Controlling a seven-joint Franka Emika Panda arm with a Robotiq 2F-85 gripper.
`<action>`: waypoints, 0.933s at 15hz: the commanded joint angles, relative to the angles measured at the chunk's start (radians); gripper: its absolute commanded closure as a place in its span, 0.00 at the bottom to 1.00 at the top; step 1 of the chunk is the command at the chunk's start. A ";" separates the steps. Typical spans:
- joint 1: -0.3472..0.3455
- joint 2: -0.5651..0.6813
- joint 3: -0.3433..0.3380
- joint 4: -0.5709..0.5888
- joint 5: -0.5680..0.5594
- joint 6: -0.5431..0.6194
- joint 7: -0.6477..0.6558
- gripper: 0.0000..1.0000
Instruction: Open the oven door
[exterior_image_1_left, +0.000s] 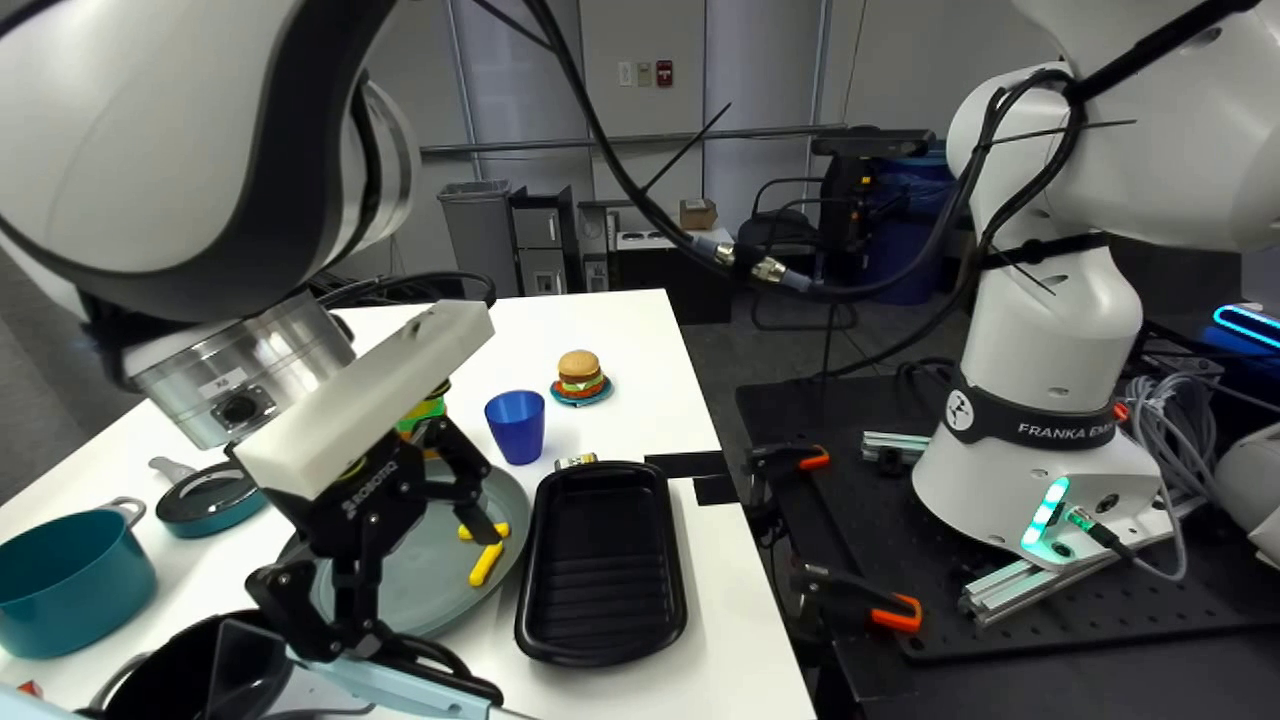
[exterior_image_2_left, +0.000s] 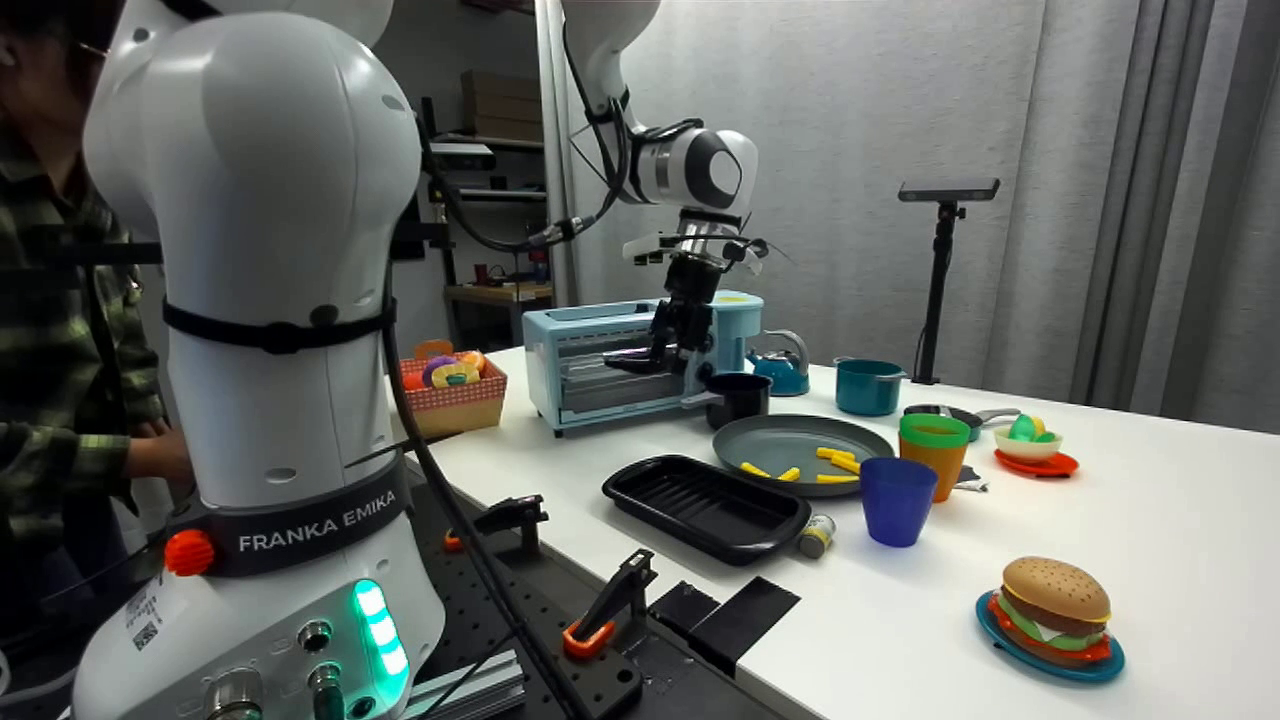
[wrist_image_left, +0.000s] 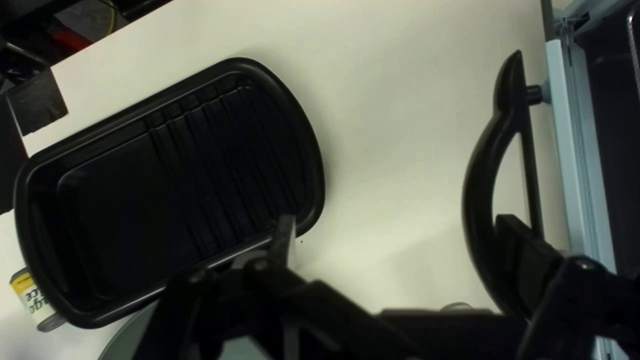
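Note:
The light-blue toaster oven (exterior_image_2_left: 560, 375) stands at the back of the table in an exterior view; its pale blue edge also shows in an exterior view (exterior_image_1_left: 400, 688). Its front door edge (wrist_image_left: 575, 150) is at the right of the wrist view. Whether the door is fully closed I cannot tell. The curved black door handle (wrist_image_left: 477, 200) stands out from it. My gripper (wrist_image_left: 396, 222) is open, its fingers wide apart with nothing between them except part of the handle's near side. One finger overlaps the handle's loop; contact is unclear. The other finger is over the black tray's corner.
The black baking tray (exterior_image_2_left: 707, 508) lies in front of the oven. Beside it are a grey plate (exterior_image_2_left: 730, 440) with yellow fries and a small can (exterior_image_2_left: 816, 537). A black pot (exterior_image_2_left: 738, 400) is near the oven's front. A blue cup (exterior_image_2_left: 897, 505) and basket (exterior_image_2_left: 460, 410) stand farther off.

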 joint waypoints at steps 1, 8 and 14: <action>-0.014 0.034 -0.014 0.011 0.002 0.054 -0.010 0.00; -0.025 0.043 -0.025 0.012 0.003 0.063 -0.033 0.00; -0.025 0.047 -0.028 0.017 0.000 0.063 -0.030 0.00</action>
